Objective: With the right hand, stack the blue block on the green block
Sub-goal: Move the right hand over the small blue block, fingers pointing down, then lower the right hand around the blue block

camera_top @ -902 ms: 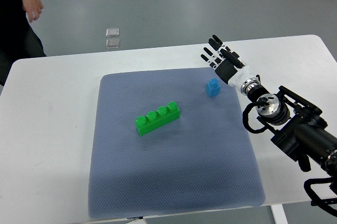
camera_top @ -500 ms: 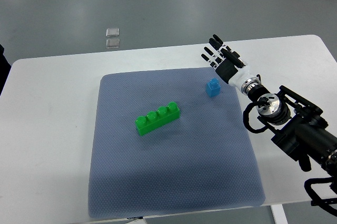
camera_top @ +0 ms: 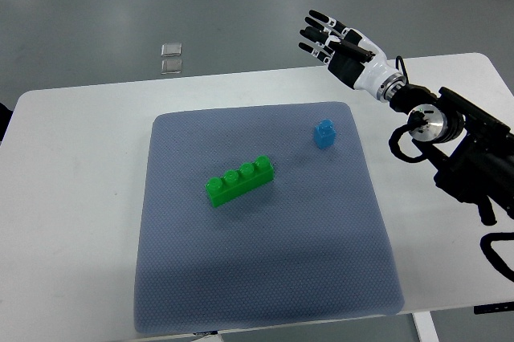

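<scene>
A small blue block (camera_top: 324,134) stands on the grey-blue mat (camera_top: 265,278), toward its far right. A long green block (camera_top: 239,181) with several studs lies near the mat's middle, tilted. My right hand (camera_top: 331,37) hovers above the table's far edge, beyond the blue block and apart from it, with fingers spread and holding nothing. Its arm (camera_top: 450,137) enters from the right edge. The left arm does not show.
The mat covers the middle of a white table (camera_top: 72,197). Two small clear squares (camera_top: 171,57) lie on the grey floor beyond the table. A dark shape (camera_top: 3,117) shows at the left edge.
My right hand has lifted up and away from the blue block, toward the far side. The person at the far left has gone from view. Both blocks stay put.
</scene>
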Controlling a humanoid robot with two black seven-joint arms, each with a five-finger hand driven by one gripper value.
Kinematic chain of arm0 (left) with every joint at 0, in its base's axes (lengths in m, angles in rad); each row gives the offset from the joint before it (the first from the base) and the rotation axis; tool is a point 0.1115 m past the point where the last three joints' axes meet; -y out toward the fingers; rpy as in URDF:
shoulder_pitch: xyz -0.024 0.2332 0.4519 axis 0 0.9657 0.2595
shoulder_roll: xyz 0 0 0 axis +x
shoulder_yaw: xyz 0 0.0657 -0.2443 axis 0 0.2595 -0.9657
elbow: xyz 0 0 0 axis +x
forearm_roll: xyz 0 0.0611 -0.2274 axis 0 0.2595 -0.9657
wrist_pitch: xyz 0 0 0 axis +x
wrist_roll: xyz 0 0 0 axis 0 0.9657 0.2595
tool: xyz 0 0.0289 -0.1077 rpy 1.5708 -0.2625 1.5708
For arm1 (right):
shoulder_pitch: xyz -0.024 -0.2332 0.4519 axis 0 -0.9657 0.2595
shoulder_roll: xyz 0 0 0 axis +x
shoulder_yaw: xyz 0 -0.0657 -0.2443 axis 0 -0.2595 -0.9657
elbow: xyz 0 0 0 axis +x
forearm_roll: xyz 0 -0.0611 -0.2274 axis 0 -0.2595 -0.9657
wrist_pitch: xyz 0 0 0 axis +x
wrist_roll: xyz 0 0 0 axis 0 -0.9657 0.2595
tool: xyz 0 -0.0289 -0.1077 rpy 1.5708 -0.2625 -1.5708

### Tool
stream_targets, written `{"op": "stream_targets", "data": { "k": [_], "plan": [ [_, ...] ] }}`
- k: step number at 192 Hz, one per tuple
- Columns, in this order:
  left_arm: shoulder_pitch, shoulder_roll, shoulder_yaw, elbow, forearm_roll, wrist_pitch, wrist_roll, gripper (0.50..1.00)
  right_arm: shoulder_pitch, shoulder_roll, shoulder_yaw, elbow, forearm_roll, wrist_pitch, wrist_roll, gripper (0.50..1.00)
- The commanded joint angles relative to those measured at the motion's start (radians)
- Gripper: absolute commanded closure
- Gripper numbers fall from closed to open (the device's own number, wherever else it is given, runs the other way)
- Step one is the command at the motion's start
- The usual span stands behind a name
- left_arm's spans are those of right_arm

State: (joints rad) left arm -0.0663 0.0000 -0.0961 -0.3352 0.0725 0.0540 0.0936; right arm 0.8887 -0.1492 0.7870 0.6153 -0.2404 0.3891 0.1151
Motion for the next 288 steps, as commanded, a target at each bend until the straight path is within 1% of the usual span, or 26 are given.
{"op": "stream_targets", "data": {
  "k": [1, 19, 30, 40, 41, 57, 59, 64, 74, 78, 88, 89, 104, 128, 148, 169, 188, 197, 219, 231, 261, 288],
  "plan": [
    [-0.001, 0.0, 0.001, -0.01, 0.0, 0.0, -0.002, 0.5, 0.104, -0.061, -0.075, 0.008, -0.253, 0.042, -0.037, 0.576],
    [-0.001, 0.0, 0.001, -0.013, 0.0, 0.0, -0.002, 0.5, 0.19, -0.107, -0.158, 0.02, -0.462, 0.096, -0.04, 0.576],
    [-0.001, 0.0, 0.001, -0.013, 0.0, 0.0, -0.002, 0.5, 0.252, -0.147, -0.227, 0.063, -0.602, 0.134, -0.046, 0.576],
    [-0.001, 0.0, 0.001, -0.013, 0.0, 0.0, -0.002, 0.5, 0.253, -0.147, -0.227, 0.063, -0.602, 0.134, -0.046, 0.576],
    [-0.001, 0.0, 0.001, -0.008, 0.0, 0.0, -0.002, 0.5, 0.295, -0.2, -0.282, 0.125, -0.699, 0.163, -0.052, 0.576],
    [-0.001, 0.0, -0.004, -0.004, 0.0, 0.0, -0.002, 0.5, 0.358, -0.286, -0.37, 0.267, -0.818, 0.218, -0.074, 0.576],
    [-0.001, 0.0, -0.004, -0.004, 0.0, 0.0, -0.002, 0.5, 0.358, -0.286, -0.37, 0.267, -0.818, 0.218, -0.074, 0.576],
    [-0.001, 0.0, -0.004, -0.004, 0.0, 0.0, -0.002, 0.5, 0.386, -0.312, -0.4, 0.313, -0.849, 0.222, -0.091, 0.576],
    [-0.004, 0.0, -0.005, -0.008, 0.0, 0.0, -0.002, 0.5, 0.427, -0.342, -0.451, 0.365, -0.884, 0.222, -0.121, 0.576],
    [-0.006, 0.0, -0.005, -0.01, 0.0, 0.0, -0.002, 0.5, 0.441, -0.348, -0.472, 0.376, -0.898, 0.222, -0.132, 0.574],
    [-0.006, 0.0, -0.005, -0.01, 0.0, 0.0, -0.002, 0.5, 0.441, -0.348, -0.473, 0.376, -0.898, 0.222, -0.132, 0.574],
    [-0.009, 0.0, -0.004, -0.01, 0.001, 0.0, -0.002, 0.5, 0.478, -0.352, -0.527, 0.388, -0.925, 0.222, -0.153, 0.574],
    [-0.018, 0.0, -0.005, -0.01, 0.001, 0.0, -0.002, 0.5, 0.527, -0.351, -0.623, 0.388, -0.959, 0.222, -0.17, 0.574],
    [-0.021, 0.0, -0.004, -0.008, 0.001, 0.0, -0.002, 0.5, 0.605, -0.337, -0.761, 0.388, -0.973, 0.222, -0.172, 0.574],
    [-0.021, 0.0, -0.004, -0.01, 0.001, 0.0, -0.002, 0.5, 0.615, -0.32, -0.77, 0.386, -0.958, 0.222, -0.17, 0.576],
    [-0.021, 0.0, -0.004, -0.011, 0.003, 0.0, -0.002, 0.5, 0.599, -0.277, -0.776, 0.377, -0.968, 0.222, -0.172, 0.576],
    [-0.021, 0.0, -0.001, -0.01, 0.003, -0.002, -0.002, 0.5, 0.572, -0.239, -0.779, 0.336, -0.973, 0.221, -0.173, 0.576],
    [-0.021, 0.0, 0.001, -0.008, 0.001, 0.0, -0.002, 0.5, 0.559, -0.231, -0.781, 0.324, -0.975, 0.209, -0.173, 0.574],
    [-0.021, 0.0, -0.001, 0.001, 0.001, 0.0, -0.002, 0.5, 0.533, -0.227, -0.77, 0.248, -0.975, 0.206, -0.173, 0.574],
    [-0.021, 0.0, -0.005, 0.002, 0.001, 0.0, -0.002, 0.5, 0.509, -0.207, -0.77, 0.199, -0.971, 0.197, -0.172, 0.576],
    [-0.021, 0.0, -0.004, -0.008, 0.001, 0.0, -0.002, 0.5, 0.444, -0.179, -0.767, 0.181, -0.975, 0.188, -0.172, 0.576],
    [-0.021, 0.0, -0.004, -0.005, 0.001, 0.0, -0.002, 0.5, 0.418, -0.132, -0.759, 0.156, -0.975, 0.14, -0.172, 0.579]
  ]
}}
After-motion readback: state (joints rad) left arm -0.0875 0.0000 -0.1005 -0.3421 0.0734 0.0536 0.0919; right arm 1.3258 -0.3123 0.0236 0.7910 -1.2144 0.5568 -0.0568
